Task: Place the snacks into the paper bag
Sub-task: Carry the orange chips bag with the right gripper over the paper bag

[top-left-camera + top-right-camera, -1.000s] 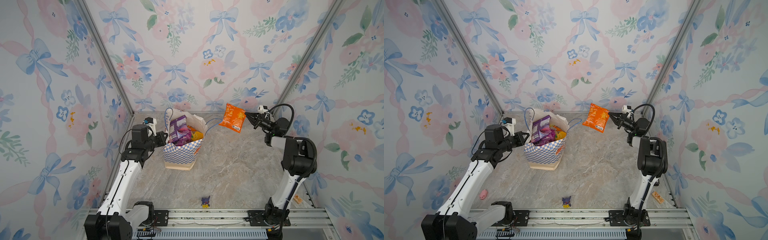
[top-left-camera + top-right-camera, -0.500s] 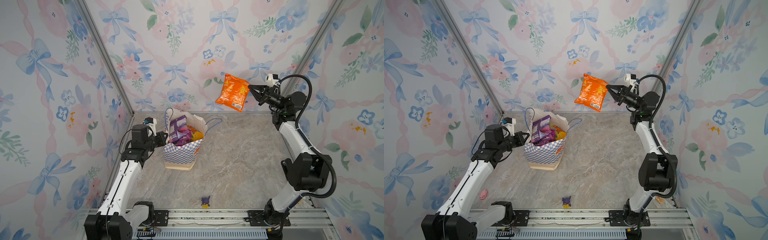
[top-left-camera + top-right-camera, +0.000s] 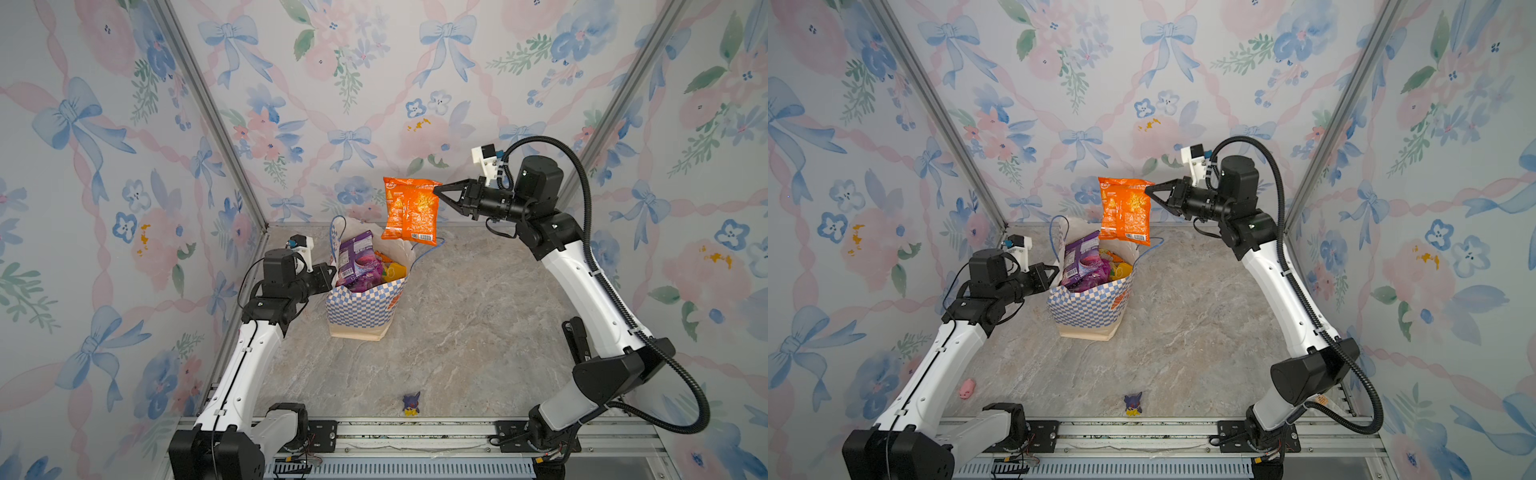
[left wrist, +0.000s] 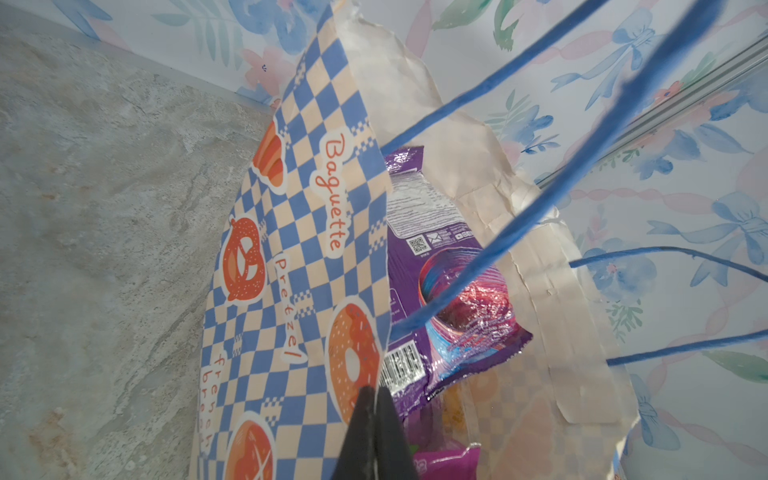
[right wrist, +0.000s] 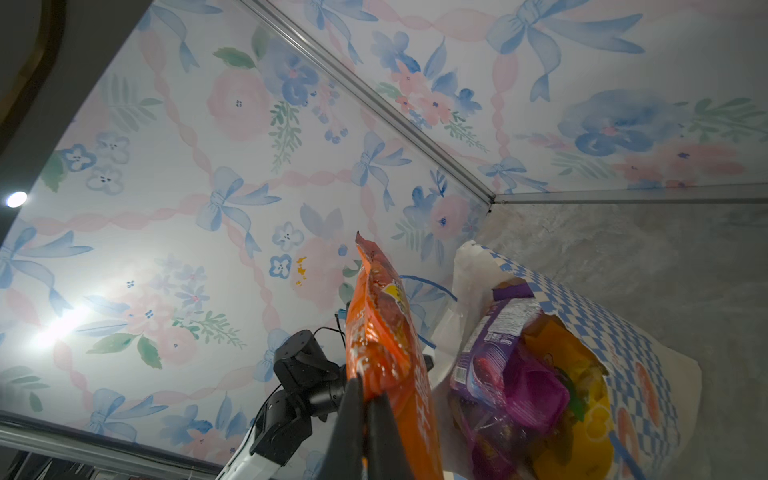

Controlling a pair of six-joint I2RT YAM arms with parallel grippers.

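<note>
Orange packet (image 3: 409,210) hangs from the right gripper (image 3: 438,190), which pinches its top corner so it dangles lengthwise, ready to slip in. Below and just beyond that gripper stands the paper bag (image 3: 361,309), a purple packet (image 3: 353,262) already inside. The left gripper (image 4: 376,392) is clamped on the bag's rim, likely to steady the mouth.

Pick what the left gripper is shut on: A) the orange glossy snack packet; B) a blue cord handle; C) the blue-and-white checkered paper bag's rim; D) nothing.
C: the left wrist view shows the left gripper pinching the edge of the blue-and-white checkered paper bag; the right gripper holds the orange glossy snack packet.
</note>
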